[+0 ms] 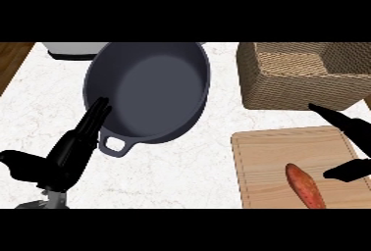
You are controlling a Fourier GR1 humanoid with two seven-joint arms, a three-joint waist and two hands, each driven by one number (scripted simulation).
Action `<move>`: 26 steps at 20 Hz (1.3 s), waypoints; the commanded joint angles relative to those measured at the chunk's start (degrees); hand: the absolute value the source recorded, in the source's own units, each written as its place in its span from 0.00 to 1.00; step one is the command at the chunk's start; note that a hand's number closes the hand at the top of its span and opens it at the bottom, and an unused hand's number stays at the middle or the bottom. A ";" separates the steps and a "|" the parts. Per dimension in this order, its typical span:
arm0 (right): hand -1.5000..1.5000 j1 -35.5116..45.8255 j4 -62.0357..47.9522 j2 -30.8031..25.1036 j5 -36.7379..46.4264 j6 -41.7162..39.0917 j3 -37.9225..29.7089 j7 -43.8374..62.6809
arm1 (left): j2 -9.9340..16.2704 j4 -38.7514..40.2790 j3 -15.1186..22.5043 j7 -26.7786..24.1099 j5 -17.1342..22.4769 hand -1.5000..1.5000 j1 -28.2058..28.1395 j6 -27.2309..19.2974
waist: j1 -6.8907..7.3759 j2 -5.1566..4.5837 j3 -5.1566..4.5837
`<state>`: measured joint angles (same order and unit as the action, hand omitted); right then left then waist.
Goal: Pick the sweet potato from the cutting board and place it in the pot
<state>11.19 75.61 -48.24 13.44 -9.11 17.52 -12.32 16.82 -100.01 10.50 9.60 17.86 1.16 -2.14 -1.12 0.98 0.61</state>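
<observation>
An orange-red sweet potato [305,187] lies on the wooden cutting board [279,147] at the lower right, pointing toward the lower edge. My right hand [351,128] hovers over the board's right side, open, with fingers stretched above the sweet potato and the thumb [348,169] just to its right, not touching it. The dark grey pot [148,88] stands at the upper middle, empty, with a loop handle [115,144] at its near end. My left hand [72,147] rests open at the lower left, fingers up beside the pot's left rim.
A woven basket [304,73] stands behind the cutting board at the upper right. A white object [69,49] shows at the top left behind the pot. The marble counter [181,171] ends in a wooden strip at the far left.
</observation>
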 commanded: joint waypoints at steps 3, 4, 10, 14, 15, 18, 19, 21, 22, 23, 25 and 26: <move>0.00 -0.82 12.77 -8.81 -4.95 -11.12 -2.15 9.76 | -2.60 5.20 2.70 3.79 1.92 0.50 -1.70 0.89 | -1.97 -0.44 -0.92; 0.00 1.45 13.18 -9.67 -6.07 -14.15 -2.31 12.86 | -2.32 4.75 3.07 4.03 1.19 0.50 -2.26 0.82 | -0.96 -0.59 -0.91; 0.00 1.66 19.69 -12.35 -15.26 -21.24 -5.50 27.19 | -2.70 5.19 2.96 4.06 1.44 0.50 -2.18 1.87 | -0.61 -0.80 -0.86; 0.00 -0.38 26.69 -11.14 -19.44 -21.49 -4.95 37.08 | -3.12 3.25 3.62 4.09 0.19 0.50 -3.51 1.34 | -0.30 -0.68 -0.80; 0.00 -1.77 27.75 -9.90 -20.26 -20.16 -5.03 37.79 | -3.52 5.83 2.89 3.38 1.02 0.50 -1.66 2.23 | -0.97 -0.80 -0.79; 0.00 -3.96 31.30 -8.57 -21.69 -18.64 -5.40 40.83 | -3.96 5.13 2.83 2.76 0.19 0.50 -3.27 1.77 | -0.39 -0.79 -0.73; 0.00 -4.53 33.66 -8.17 -21.37 -18.50 -4.12 42.43 | -3.15 5.09 1.84 5.46 1.42 0.50 -1.23 2.01 | -0.57 -0.80 -0.72; 0.00 -4.94 35.58 -6.00 -21.38 -17.10 -2.61 45.80 | -3.18 6.14 0.88 4.04 2.37 0.50 -1.19 3.40 | -0.24 -0.88 -0.74; 0.00 -5.48 32.43 -7.36 -20.04 -18.25 -3.96 43.06 | -4.92 3.83 3.16 4.88 1.08 0.50 -2.35 1.75 | 0.23 -0.92 -0.65; 0.00 -5.73 34.98 -4.85 -17.25 -16.21 -0.99 45.01 | -5.20 5.07 3.81 3.50 -1.06 0.50 -1.88 1.29 | 0.32 -0.97 -0.66; 0.00 -9.81 35.35 -6.32 -13.92 -16.20 -1.31 41.85 | -3.99 3.30 2.00 6.26 1.15 0.50 -1.44 1.96 | -0.17 -0.83 -0.59; 0.00 -6.78 35.80 -3.33 -11.98 -14.77 1.52 45.31 | -3.92 3.53 3.04 4.83 0.60 0.50 -2.62 3.29 | 0.83 -0.99 -0.63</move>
<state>5.06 109.33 -53.96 -2.78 -25.63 16.19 30.65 15.02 -100.47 9.27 11.76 17.72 1.39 -0.40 -0.68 0.97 0.74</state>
